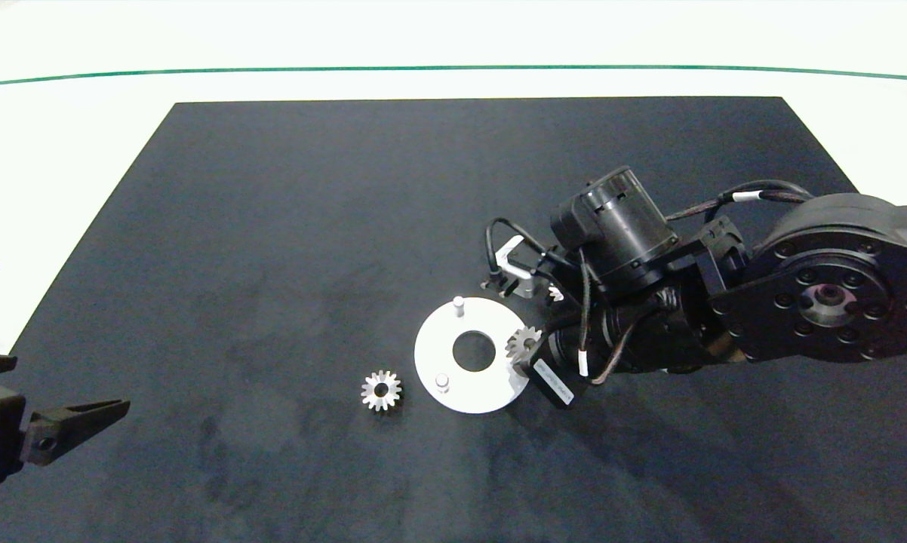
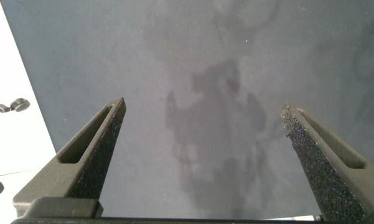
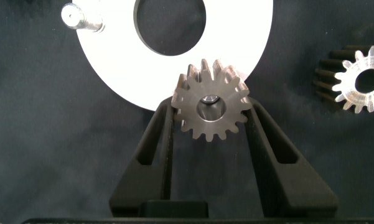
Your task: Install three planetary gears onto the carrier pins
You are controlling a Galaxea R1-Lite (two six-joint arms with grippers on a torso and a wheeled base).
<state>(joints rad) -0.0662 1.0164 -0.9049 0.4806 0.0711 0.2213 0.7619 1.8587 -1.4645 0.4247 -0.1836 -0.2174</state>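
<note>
Left end effector (image 1: 84,418) sits parked at the left edge of the tabletop (image 1: 272,226), well above the dark mat; in the left wrist view its fingers (image 2: 90,158) are spread wide w/ only bare mat between them, so released, holding nothing.

Next, a loose planetary gear (image 1: 381,390) lies flat on the mat just beside the white carrier disc (image 1: 431,354), on the disc's left side, not touching it.

The disc lies flat w/ a large centre hole. Two carrier pins stand bare: one (image 1: 458,305) at the far rim, one (image 1: 442,382) at the near-left part.

At the disc's right rim, a second planetary gear (image 1: 524,342) sits on the third pin; in the right wrist view the pin's top shows inside the gear's bore (image 3: 210,107). Right end effector (image 3: 210,134) reaches in from the right, its fingers (image 3: 158,140) flanking this gear (image 3: 210,99) on both sides. Cannot tell if they press the teeth or have let go.

A third planetary gear (image 3: 359,79) lies on the mat just off the disc, near the right arm; mostly hidden under the arm in the head view (image 1: 555,292).
</note>
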